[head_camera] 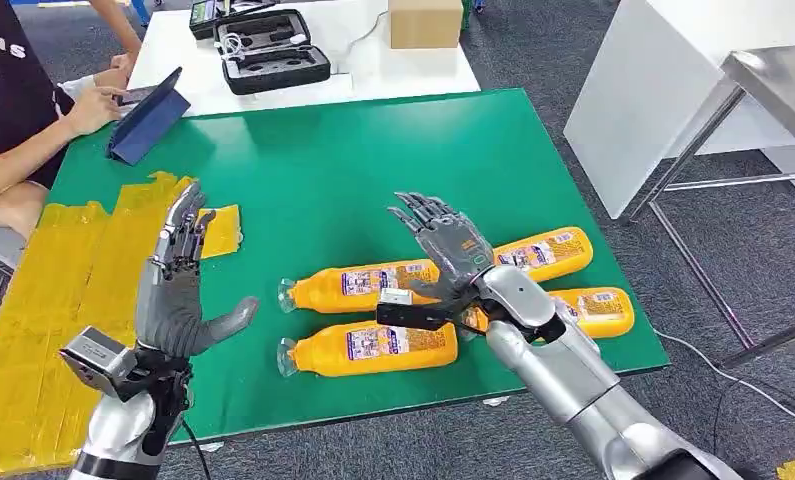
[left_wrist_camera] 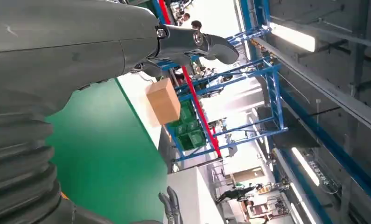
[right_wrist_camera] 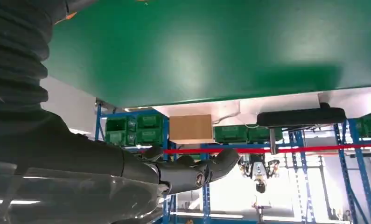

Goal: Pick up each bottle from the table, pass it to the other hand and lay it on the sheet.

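I see four orange plastic bottles [head_camera: 368, 285] lying on the green table [head_camera: 303, 170], right of the yellow sheet [head_camera: 53, 300]. Left hand [head_camera: 178, 290] and right hand [head_camera: 443, 245] both spread wide, holding nothing.

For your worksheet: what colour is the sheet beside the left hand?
Yellow; the sheet shows best in the head view.

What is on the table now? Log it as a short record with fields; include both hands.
bottles: four orange bottles lying on the green table, none on the yellow sheet
left robot hand: raised, fingers apart, holding nothing
right robot hand: over the bottles, fingers spread, holding nothing
person: seated at the far left with a tablet
behind: white table with black cases and a cardboard box
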`<control>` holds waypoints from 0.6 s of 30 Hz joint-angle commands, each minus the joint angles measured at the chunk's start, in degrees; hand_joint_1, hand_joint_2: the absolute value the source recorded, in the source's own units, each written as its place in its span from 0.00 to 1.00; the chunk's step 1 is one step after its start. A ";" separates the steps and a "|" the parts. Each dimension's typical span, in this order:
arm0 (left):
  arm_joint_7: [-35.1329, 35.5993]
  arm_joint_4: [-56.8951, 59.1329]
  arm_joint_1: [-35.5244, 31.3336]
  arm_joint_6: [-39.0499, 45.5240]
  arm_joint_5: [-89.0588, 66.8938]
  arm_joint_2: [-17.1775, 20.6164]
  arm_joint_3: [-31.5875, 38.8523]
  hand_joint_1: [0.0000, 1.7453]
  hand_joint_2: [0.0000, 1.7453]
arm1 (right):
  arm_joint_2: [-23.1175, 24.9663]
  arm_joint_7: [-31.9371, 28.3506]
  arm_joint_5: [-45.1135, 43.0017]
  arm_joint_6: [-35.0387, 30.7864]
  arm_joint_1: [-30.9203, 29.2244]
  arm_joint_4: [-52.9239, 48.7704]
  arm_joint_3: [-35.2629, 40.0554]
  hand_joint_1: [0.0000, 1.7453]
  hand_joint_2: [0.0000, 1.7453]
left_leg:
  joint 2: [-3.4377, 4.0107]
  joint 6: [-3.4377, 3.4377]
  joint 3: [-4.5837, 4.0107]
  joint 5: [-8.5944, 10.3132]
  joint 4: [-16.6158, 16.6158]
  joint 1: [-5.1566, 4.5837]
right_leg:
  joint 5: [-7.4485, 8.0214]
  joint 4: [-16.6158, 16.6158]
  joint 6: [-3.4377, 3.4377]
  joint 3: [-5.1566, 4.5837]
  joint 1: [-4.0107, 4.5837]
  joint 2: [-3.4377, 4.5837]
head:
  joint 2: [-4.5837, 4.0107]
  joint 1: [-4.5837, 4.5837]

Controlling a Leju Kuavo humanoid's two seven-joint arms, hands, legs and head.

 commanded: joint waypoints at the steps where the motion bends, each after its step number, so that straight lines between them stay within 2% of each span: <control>1: 0.64 5.42 -3.39 -0.81 0.88 -0.39 -1.06 0.00 1.00 | 2.97 0.47 0.34 1.30 -7.41 11.05 5.64 0.00 1.00 | 0.00 -0.05 0.35 -0.16 0.04 0.02 | -0.13 0.05 -0.10 0.31 0.00 0.13 | 0.00 0.00; 3: 0.71 6.23 -3.95 -1.01 1.04 -0.46 -1.33 0.00 1.00 | 4.20 0.67 0.40 2.38 -8.93 14.75 6.67 0.00 1.00 | 0.02 -0.06 0.45 -0.21 0.06 0.03 | -0.16 0.07 -0.12 0.39 0.01 0.18 | 0.00 0.02; 4: 0.72 6.49 -4.12 -1.06 1.08 -0.48 -1.42 0.00 1.00 | 4.52 0.59 0.34 2.55 -9.30 15.85 6.89 0.00 1.00 | 0.02 -0.04 0.22 -0.06 -0.02 0.01 | -0.04 0.00 -0.06 0.17 0.00 0.10 | 0.00 0.00; 6: 0.72 7.47 -4.67 -1.18 1.24 -0.53 -1.73 0.00 1.00 | 5.99 1.62 1.16 2.36 -10.85 20.79 8.20 0.00 1.00 | -0.01 -0.07 0.53 -0.19 0.02 0.03 | -0.17 0.04 -0.14 0.47 0.00 0.16 | 0.00 0.02; 7: 0.71 7.81 -4.87 -1.21 1.33 -0.57 -1.94 0.00 1.00 | 6.63 1.65 0.97 1.88 -11.29 22.86 8.34 0.00 1.00 | 0.00 -0.05 0.33 -0.10 0.00 0.02 | -0.08 0.01 -0.09 0.29 0.00 0.10 | 0.00 0.02; 8: 0.92 9.03 -5.62 -1.82 1.84 -0.62 -2.53 0.00 1.00 | 7.98 2.90 1.96 2.77 -12.69 28.41 9.24 0.00 1.00 | 0.00 -0.04 0.31 -0.06 -0.04 0.01 | -0.05 -0.03 -0.07 0.26 0.00 0.10 | 0.00 0.02; 10: 0.82 10.59 -6.50 -1.89 2.16 -0.88 -3.04 0.00 1.00 | 9.49 1.67 1.55 0.67 -13.97 34.04 9.15 0.00 1.00 | -0.02 -0.03 0.28 -0.03 -0.05 0.01 | -0.04 -0.03 -0.06 0.25 -0.01 0.06 | 0.00 0.02; 14: 0.67 11.18 -6.95 -1.65 2.51 -0.67 -3.63 0.00 1.00 | 11.45 0.53 0.52 -1.22 -15.89 39.19 8.19 0.00 1.00 | -0.08 -0.04 0.41 -0.11 -0.01 0.02 | -0.13 0.02 -0.09 0.37 -0.01 0.05 | 0.00 0.02; 18: 0.74 11.45 -7.13 -1.72 2.66 -0.66 -3.95 0.00 1.00 | 12.29 0.70 0.37 -0.93 -16.56 40.04 8.01 0.00 1.00 | -0.09 -0.06 0.43 -0.17 0.05 0.02 | -0.19 0.10 -0.11 0.39 -0.01 0.06 | 0.00 0.00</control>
